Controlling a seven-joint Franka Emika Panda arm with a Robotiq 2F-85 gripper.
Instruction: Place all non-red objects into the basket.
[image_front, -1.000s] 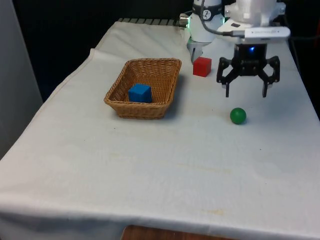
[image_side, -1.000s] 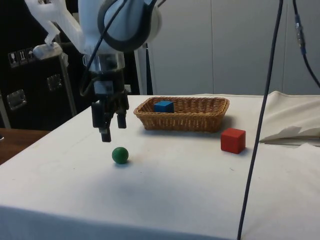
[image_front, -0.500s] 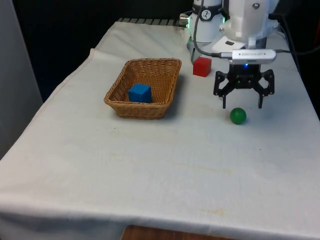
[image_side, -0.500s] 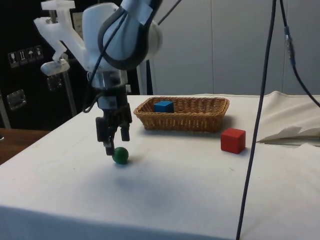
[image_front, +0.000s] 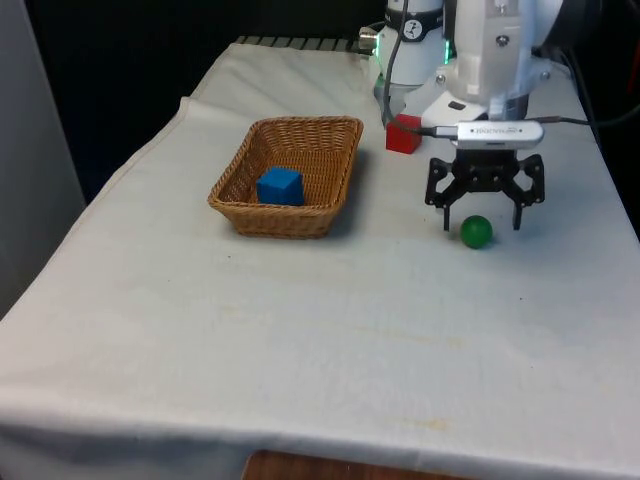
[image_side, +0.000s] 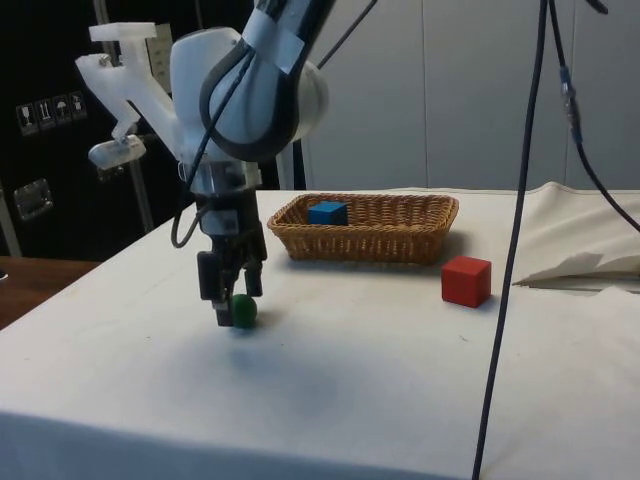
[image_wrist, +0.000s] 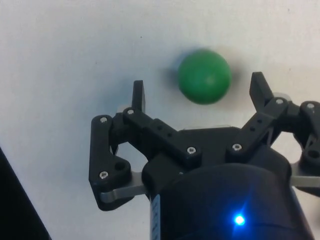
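Lowered since a second ago, the spread claw (image_front: 481, 222) is brought around the ball (image_front: 476, 231); closing is called for next.

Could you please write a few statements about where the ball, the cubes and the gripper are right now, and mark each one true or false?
1. The blue cube lies inside the basket. True.
2. The green ball is in the basket too. False: it sits on the white cloth, outside the basket.
3. The gripper is open, with a finger on either side of the ball. True.
4. The gripper has lifted the ball off the table. False: the ball rests on the cloth and the fingers are not closed on it.
5. The red cube stands on the cloth beside the basket. True.
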